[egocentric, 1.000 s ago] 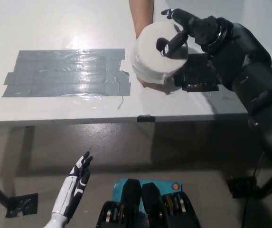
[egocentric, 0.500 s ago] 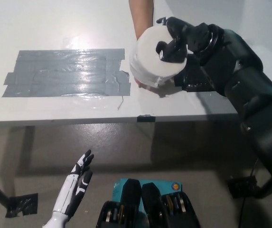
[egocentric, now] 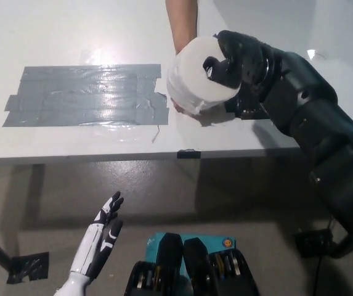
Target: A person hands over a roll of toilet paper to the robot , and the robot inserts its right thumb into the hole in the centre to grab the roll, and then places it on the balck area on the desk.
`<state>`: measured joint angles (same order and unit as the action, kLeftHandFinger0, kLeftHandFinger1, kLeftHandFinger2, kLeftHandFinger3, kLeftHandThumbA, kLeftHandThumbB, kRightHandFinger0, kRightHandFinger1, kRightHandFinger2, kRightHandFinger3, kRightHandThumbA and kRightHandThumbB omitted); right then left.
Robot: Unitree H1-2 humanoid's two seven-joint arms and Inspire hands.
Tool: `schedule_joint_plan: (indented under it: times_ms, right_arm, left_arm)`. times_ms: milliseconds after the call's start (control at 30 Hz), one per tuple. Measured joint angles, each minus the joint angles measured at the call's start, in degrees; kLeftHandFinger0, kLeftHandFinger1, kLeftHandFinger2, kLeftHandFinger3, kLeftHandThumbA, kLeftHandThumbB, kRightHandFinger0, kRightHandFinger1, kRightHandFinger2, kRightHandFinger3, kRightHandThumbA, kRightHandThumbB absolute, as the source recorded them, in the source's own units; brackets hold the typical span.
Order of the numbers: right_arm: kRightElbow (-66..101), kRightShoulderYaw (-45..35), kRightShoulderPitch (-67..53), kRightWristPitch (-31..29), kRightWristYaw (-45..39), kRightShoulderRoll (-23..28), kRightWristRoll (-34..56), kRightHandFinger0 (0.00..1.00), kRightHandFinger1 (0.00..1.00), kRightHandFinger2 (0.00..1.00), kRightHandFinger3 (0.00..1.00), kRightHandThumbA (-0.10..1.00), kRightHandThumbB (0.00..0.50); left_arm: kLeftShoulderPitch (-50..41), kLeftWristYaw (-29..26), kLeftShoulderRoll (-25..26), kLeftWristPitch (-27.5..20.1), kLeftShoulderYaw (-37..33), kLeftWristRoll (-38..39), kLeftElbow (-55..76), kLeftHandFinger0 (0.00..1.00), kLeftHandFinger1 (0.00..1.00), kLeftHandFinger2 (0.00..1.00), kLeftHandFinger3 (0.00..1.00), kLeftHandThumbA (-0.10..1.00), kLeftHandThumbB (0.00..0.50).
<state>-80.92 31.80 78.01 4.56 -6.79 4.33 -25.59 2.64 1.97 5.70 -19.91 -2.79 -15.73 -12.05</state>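
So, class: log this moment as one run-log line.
phase: handover | right robot hand: thumb in toilet paper roll core | person's hand: under roll | left robot hand: open, idle below table

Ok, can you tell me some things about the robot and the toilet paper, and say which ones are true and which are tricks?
1. The black right robot hand has a digit poked into the hole of the toilet paper roll. True.
2. The roll is lying flat on the grey taped patch. False: it is held up to the right of the patch, not on it.
3. A person's arm reaches in from the top, with the hand under the roll. True.
4. The white left robot hand is helping hold the roll. False: it hangs low at the lower left, open and holding nothing.
5. The table is black all over. False: it is white.
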Motion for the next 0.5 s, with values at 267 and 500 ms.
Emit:
schedule_joint_plan:
  times_ms: [267, 500]
  right_arm:
    - [0.0, -7.9, -1.8, -3.0, 3.6, 0.7, 2.6, 0.13, 0.77, 1.00, 1.00, -0.10, 0.151]
    - [-0.1, -23.7, -3.3, -2.7, 3.8, 1.3, 10.3, 0.02, 0.51, 0.97, 1.00, -0.10, 0.148]
  left_arm:
    - [1.1, 0.0, 0.0, -0.1, 0.0, -0.2, -0.2, 1.00, 1.00, 1.00, 1.00, 1.00, 0.225]
    - [1.4, 0.0, 0.0, -0.1, 0.0, -0.3, -0.4, 1.00, 1.00, 1.00, 1.00, 1.00, 0.224]
